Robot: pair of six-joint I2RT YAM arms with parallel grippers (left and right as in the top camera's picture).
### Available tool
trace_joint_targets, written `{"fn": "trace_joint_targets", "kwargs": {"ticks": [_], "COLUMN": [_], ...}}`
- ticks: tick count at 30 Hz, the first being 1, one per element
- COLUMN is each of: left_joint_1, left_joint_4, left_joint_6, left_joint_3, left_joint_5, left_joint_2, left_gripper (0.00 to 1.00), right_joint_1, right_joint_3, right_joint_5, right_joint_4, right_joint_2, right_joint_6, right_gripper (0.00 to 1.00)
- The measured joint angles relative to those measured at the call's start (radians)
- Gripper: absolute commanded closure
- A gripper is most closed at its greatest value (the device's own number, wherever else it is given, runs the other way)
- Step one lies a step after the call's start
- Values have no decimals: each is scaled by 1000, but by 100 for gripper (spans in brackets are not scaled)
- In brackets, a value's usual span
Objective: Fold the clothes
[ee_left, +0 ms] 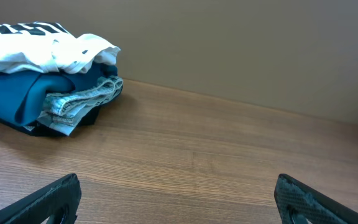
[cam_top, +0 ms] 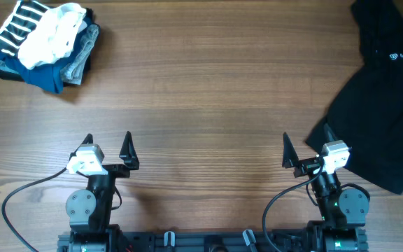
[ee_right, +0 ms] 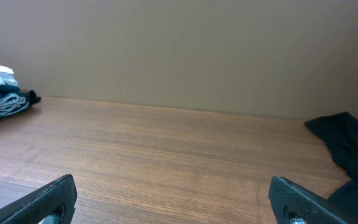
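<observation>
The wooden surface (cam_top: 208,91) is bare across its middle. A black garment (cam_top: 387,91) sprawls at about 2 to 3 o'clock, running off the edge of the overhead view. At about 10 o'clock the white T-shirt (cam_top: 51,31) lies crumpled on top of a blue garment (cam_top: 44,77) and a grey garment (cam_top: 82,63), touching the blue one. It is neither spread flat nor creased into shape. At 7 o'clock the left end effector (cam_top: 107,143) has its fingers spread wide and holds nothing. The right end effector (cam_top: 306,143) at 5 o'clock is likewise splayed and empty, just beside the black cloth. By my judgement the folding has not begun: the shirt has yet to be lifted off, laid out and folded.
</observation>
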Motion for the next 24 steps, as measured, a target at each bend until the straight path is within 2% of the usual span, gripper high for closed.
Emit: {"fn": "trace_joint_targets", "kwargs": {"ticks": [24], "left_joint_1": [0], "left_joint_4": [0], "left_joint_6": [0], "left_joint_3": [0], "left_joint_5": [0], "left_joint_2": [0], "left_gripper": [0], "right_joint_1": [0], "right_joint_3": [0], "right_joint_5": [0], "right_joint_4": [0], "right_joint_2": [0], "right_joint_6": [0], "right_gripper": [0]}}
